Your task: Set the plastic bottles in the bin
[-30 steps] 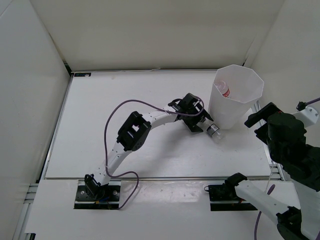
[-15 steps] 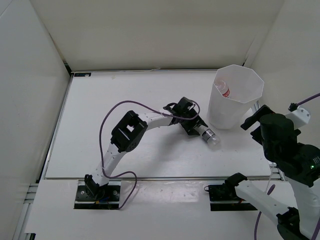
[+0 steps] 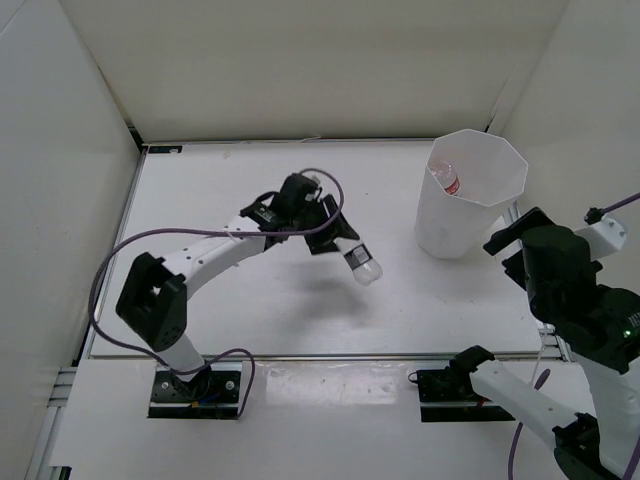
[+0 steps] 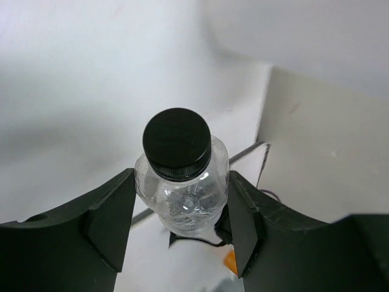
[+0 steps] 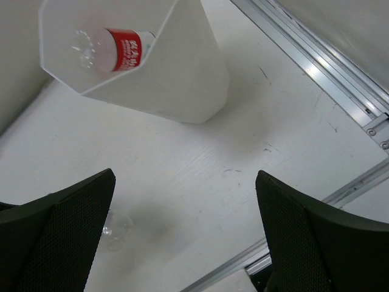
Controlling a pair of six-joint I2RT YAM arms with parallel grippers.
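The left gripper (image 4: 182, 182) is closed on the short bottle with black cap (image 3: 364, 267); in the left wrist view its two dark fingers (image 4: 112, 219) press the clear body from both sides, and the cap points toward the camera. In the top view this bottle hangs in the air over the middle of the white table (image 3: 220, 200), tilted, with its soft shadow on the surface below. It is well apart from the bin (image 3: 470, 195), which stands upright in the far right corner of the table, near the white side wall (image 3: 580, 90). Between the bottle and the bin there is only bare table surface. Inside the bin, the bottle with red cap and red-white label (image 5: 124, 48) lies against the inner wall. A purple cable (image 3: 130, 250) runs in a loose loop along the left arm. The right gripper (image 5: 184, 176) is held up at the right edge, just beside the bin, with its fingers wide apart and nothing between them. An aluminium rail (image 5: 316, 67) borders the table on that side.
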